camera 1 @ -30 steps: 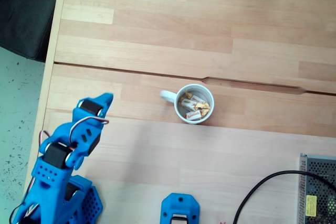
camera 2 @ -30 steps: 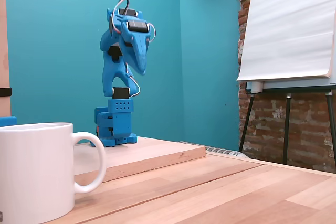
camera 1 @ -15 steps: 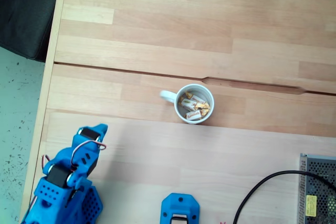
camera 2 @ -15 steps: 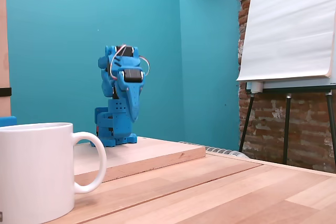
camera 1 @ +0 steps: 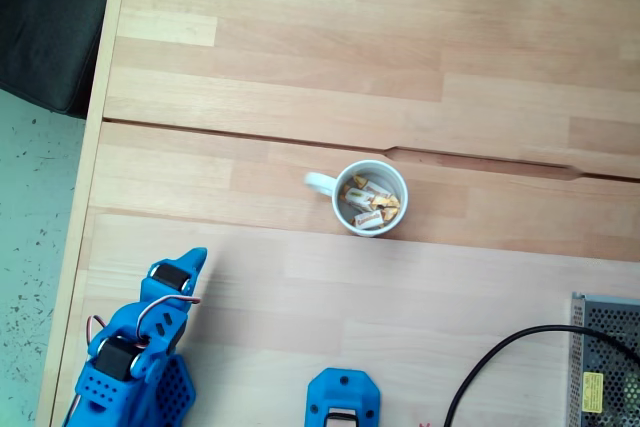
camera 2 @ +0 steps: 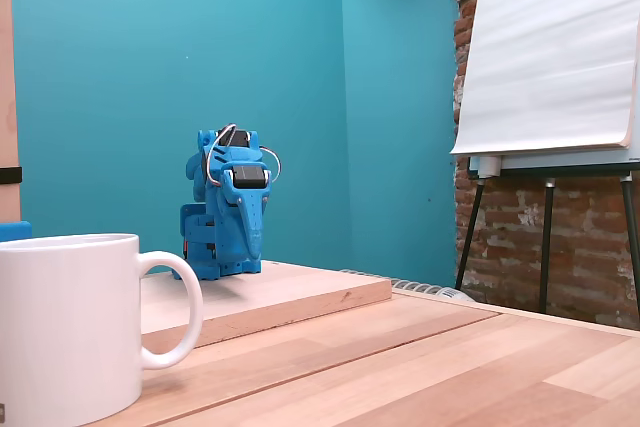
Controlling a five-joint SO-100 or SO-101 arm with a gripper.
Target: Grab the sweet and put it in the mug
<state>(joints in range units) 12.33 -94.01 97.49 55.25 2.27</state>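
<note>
Several small cream-wrapped sweets with orange twisted ends (camera 1: 368, 204) lie inside the round white ceramic mug (camera 1: 392, 172) — deposit looks done; blue arm's jaws (camera 1: 191, 259) folded well apart from it, opening indiscernible.

Bright, even light across both fixed views. From above, the table (camera 1: 420, 77) looks slightly washed out and soft, with a faint shadow beside the arm (camera 1: 135, 347). From the side, the mug (camera 2: 70, 327) sits near the lens, a touch soft; no glare anywhere.
</note>
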